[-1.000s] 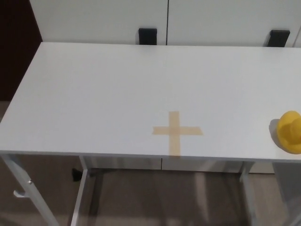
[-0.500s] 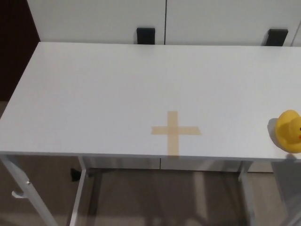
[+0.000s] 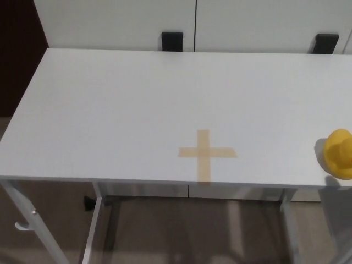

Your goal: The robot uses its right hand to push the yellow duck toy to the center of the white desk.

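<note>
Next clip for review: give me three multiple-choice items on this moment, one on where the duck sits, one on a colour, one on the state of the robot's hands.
1. Where is the yellow duck toy?
A. on the tape cross
B. at the desk's right end, near the front edge
C. at the far left corner

2. What colour is the tape cross on the white desk?
A. tan
B. blue
C. red

3. What do the robot's hands show?
A. right hand touches the duck
B. left hand rests on the desk
C. neither hand is in view

Answers:
1 B, the duck stands by the picture's right border, well to the right of the cross.
2 A, the cross is a pale tan against the white top.
3 C, no arm or hand shows anywhere in the head view.
</note>
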`<state>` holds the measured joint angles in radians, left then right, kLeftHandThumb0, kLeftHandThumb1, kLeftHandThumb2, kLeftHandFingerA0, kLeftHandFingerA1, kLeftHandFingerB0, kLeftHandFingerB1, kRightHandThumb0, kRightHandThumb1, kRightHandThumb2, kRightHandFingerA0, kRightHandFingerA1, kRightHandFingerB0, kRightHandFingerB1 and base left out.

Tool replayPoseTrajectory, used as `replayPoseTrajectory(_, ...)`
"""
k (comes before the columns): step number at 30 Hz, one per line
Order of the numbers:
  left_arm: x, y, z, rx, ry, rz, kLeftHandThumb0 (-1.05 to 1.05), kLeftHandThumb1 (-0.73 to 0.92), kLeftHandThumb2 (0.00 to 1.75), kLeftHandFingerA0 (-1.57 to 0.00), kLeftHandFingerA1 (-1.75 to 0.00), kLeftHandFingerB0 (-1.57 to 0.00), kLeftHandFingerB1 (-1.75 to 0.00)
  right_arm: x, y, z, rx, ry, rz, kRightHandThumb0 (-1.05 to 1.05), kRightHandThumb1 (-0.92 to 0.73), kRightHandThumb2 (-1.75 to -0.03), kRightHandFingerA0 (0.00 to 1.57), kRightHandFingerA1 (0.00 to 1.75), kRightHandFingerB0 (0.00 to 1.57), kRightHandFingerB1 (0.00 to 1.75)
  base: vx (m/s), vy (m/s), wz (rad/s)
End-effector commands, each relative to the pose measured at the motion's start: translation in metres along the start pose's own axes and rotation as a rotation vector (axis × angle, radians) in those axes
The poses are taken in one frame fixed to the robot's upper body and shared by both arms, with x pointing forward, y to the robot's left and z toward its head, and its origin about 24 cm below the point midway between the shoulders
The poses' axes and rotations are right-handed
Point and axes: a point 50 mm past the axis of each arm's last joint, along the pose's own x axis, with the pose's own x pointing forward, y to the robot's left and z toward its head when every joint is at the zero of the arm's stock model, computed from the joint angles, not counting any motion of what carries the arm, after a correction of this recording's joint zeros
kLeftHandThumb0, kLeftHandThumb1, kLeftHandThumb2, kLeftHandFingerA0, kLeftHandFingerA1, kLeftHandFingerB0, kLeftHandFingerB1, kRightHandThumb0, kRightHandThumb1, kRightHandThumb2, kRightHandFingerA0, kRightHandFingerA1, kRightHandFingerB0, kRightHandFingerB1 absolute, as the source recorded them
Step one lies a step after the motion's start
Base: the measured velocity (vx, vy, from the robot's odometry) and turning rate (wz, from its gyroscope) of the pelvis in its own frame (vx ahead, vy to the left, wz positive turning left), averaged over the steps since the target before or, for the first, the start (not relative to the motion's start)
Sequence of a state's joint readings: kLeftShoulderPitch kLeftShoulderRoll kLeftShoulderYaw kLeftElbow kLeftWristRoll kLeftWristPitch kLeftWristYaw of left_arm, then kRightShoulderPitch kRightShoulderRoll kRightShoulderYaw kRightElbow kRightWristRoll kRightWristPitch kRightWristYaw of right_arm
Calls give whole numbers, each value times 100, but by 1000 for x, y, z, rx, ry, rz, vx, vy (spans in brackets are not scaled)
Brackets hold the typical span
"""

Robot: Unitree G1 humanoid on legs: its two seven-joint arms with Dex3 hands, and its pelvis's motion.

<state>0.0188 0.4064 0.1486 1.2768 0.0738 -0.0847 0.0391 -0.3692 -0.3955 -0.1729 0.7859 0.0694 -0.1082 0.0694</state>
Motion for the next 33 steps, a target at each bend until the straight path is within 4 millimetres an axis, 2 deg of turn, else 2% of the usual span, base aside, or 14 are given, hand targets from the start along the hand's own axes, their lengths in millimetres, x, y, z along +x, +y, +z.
replayPoseTrajectory(1, 0, 1, 3, 28, -47, 1, -12, 63, 79, -89, -72, -86, -61, 1, -3, -2, -90, -8, -6, -89, -92, -78, 13, 40, 10, 33, 0, 0, 0)
replayPoseTrajectory(2, 0, 1, 3, 28, -47, 1, -12, 63, 79, -89, -72, -86, -61, 1, -3, -2, -90, -8, -6, -89, -92, -78, 13, 40, 10, 33, 0, 0, 0)
replayPoseTrajectory(3, 0, 0, 3, 30, -45, 2, -12, 65, 77, -88, -69, -85, -59, 1, -2, -3, -100, -4, 5, -36, -50, -113, 0, 50, 0, 49, 0, 0, 0)
replayPoseTrajectory(4, 0, 1, 3, 24, -43, 4, -14, 69, 65, -86, -64, -82, -58, 2, -1, -3, -114, -4, 15, -88, -92, -76, 21, 40, 15, 33, 0, 0, 0)
replayPoseTrajectory(10, 0, 1, 5, 36, -46, 5, -15, 70, 64, -88, -68, -84, -58, 7, 0, 2, -137, -9, 7, -86, -92, -76, 24, 39, 17, 33, 0, 0, 0)
replayPoseTrajectory(11, 0, 1, 5, 46, -49, 4, -12, 65, 73, -88, -68, -85, -59, 7, 1, 2, -148, -10, 8, -85, -92, -77, 24, 41, 17, 34, 0, 0, 0)
replayPoseTrajectory(14, 0, 1, 6, 55, -52, 3, -12, 65, 75, -88, -68, -86, -58, 8, 3, 3, -159, -10, 10, -86, -91, -76, 25, 41, 18, 34, 0, 0, 0)
replayPoseTrajectory(19, 0, 0, 6, 59, -52, -1, -12, 65, 73, -87, -68, -83, -59, 7, 12, -4, -145, 2, 34, -86, -92, -75, 23, 42, 16, 34, 0, 0, 0)
replayPoseTrajectory(22, 0, -1, 6, 60, -49, -2, -12, 68, 73, -86, -66, -82, -58, 7, 25, -6, -149, -5, 60, -86, -92, -76, 24, 46, 18, 37, 0, 0, 0)
replayPoseTrajectory(24, 0, -1, 6, 60, -49, -2, -12, 68, 73, -86, -66, -82, -58, 7, 25, -6, -149, -5, 60, -86, -92, -76, 24, 46, 18, 37, 0, 0, 0)
replayPoseTrajectory(33, 0, -1, 5, 54, -43, -9, -13, 67, 70, -86, -65, -83, -59, 12, 41, 5, -198, -26, 105, -84, -92, -77, 25, 45, 18, 36, 0, 0, 0)
